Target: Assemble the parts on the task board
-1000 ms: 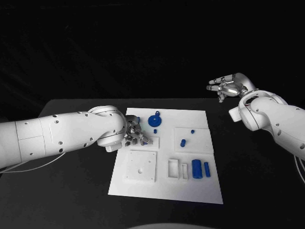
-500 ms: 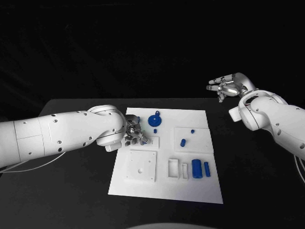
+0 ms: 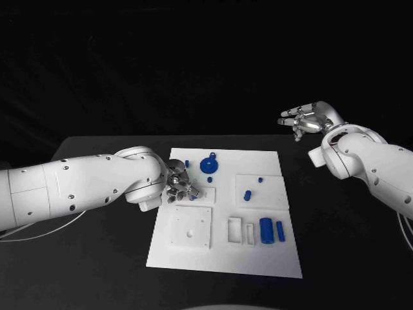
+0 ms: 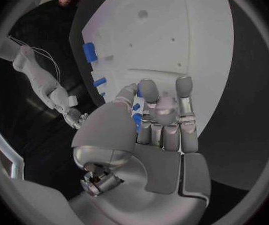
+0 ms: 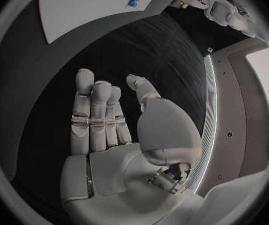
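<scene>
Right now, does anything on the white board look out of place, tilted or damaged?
Nothing stands out. The task board lies flat on the black table, and the blue parts sit on it in order. The left hand is over the board's left edge; the right hand is raised off to the side, holding nothing.

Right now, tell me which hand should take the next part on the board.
Left. The left hand already hovers over the task board beside the blue parts; the right hand is raised off beyond the table's far right edge.
</scene>
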Robot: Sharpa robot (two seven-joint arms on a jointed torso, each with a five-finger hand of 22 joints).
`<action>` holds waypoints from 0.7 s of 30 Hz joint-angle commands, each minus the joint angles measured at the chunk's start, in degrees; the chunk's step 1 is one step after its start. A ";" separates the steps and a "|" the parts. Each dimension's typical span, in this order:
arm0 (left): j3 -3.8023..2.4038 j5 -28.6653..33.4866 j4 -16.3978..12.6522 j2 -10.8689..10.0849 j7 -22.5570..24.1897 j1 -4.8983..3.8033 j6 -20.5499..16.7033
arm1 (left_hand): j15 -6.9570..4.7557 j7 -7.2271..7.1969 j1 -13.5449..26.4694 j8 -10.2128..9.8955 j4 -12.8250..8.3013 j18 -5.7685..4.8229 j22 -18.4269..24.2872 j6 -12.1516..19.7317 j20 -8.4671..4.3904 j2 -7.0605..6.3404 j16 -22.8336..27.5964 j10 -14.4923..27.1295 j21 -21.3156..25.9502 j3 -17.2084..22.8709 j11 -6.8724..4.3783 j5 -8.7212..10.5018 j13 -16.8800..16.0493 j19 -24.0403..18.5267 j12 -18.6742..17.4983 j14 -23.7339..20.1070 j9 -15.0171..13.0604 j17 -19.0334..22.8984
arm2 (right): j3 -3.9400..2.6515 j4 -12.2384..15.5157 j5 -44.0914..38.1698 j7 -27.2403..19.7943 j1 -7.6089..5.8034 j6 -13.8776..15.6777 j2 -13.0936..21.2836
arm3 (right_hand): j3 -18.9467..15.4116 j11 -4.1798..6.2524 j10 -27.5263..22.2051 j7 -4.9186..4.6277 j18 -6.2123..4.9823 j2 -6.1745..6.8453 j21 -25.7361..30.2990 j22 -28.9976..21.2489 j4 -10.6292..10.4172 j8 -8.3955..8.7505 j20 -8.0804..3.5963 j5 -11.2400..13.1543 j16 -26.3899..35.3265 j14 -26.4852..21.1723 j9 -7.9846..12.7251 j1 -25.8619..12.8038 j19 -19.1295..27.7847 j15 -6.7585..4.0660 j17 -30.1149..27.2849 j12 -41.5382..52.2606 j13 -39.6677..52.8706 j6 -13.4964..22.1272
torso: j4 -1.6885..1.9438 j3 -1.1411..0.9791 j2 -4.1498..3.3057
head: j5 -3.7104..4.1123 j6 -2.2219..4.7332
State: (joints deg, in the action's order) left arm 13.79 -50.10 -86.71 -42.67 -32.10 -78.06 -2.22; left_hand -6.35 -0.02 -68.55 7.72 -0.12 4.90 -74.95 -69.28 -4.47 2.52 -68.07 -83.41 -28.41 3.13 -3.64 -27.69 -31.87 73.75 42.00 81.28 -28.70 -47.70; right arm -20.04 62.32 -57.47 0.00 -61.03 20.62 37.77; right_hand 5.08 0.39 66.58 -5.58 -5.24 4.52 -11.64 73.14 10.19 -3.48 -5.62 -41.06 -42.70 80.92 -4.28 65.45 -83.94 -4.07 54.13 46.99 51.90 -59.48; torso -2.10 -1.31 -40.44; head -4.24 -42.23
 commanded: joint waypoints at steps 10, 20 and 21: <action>-2.27 7.34 -1.09 -1.89 4.29 -1.46 0.71 | 0.22 0.27 -0.13 0.48 -8.39 1.58 -0.69 0.51 0.91 1.89 0.75 -2.85 -0.25 7.07 -0.42 0.92 0.97 -0.63 -0.19 -0.24 -1.09 1.29 | -0.02 1.75 -0.09 -0.56 0.74 -1.94 0.13 | -0.04 0.04 -0.48 -0.38 -0.91 -0.06 0.16 0.08 0.08 -0.13 0.48 -0.32 0.32 0.09 0.04 -0.03 -1.94 -0.03 0.09 -0.11 -0.06 0.09 | -0.07 0.07 0.07 | -0.24 0.98; -3.03 17.92 6.03 -0.76 18.97 -1.62 6.44 | 0.08 0.71 -1.51 0.87 -7.58 -0.95 -0.57 3.16 -1.54 3.65 2.06 -1.65 0.95 7.08 -0.22 4.21 0.36 -1.21 -1.27 -2.10 -6.10 3.68 | 0.05 7.43 -3.25 -1.92 1.85 -4.02 1.07 | 2.88 0.11 -0.37 -0.45 -0.86 -0.70 -0.72 0.61 3.24 -0.14 0.36 2.17 0.21 0.14 0.10 1.13 -2.00 -0.15 0.20 -0.13 -0.04 -0.44 | -0.13 -0.05 -0.03 | -0.73 2.80; -3.04 19.42 6.90 -0.62 21.19 -1.62 7.45 | 0.03 0.79 -1.69 1.01 -7.42 -1.32 -0.56 3.57 -1.83 3.98 2.22 -1.25 1.10 7.07 -0.18 5.23 0.23 -1.39 -1.21 -2.50 -6.47 4.08 | 0.07 8.42 -4.07 -2.15 2.05 -4.42 1.25 | 3.05 0.13 -0.32 -0.43 -0.83 -0.81 -1.07 0.77 3.58 -0.13 0.34 2.77 0.15 0.19 0.10 1.31 -2.04 -0.17 0.25 -0.07 0.00 -0.59 | -0.16 -0.05 -0.04 | -0.80 3.02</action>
State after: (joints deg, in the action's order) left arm 10.82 -37.72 -80.50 -43.52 -20.97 -79.57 0.56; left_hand -6.25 0.76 -69.37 8.40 -0.52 4.23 -74.93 -66.13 -5.97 5.17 -66.05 -83.29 -27.45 2.76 -3.36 -22.81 -31.56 72.28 40.87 79.06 -34.86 -43.71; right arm -19.99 69.77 -58.47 -0.51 -59.19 18.70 38.91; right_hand 8.09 0.39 66.58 -5.80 -5.24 3.73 -12.49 73.82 13.42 -3.48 -5.62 -38.60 -42.70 80.92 -4.23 66.24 -83.94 -4.07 54.33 46.99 51.89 -59.72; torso -2.21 -1.33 -40.42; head -4.88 -39.76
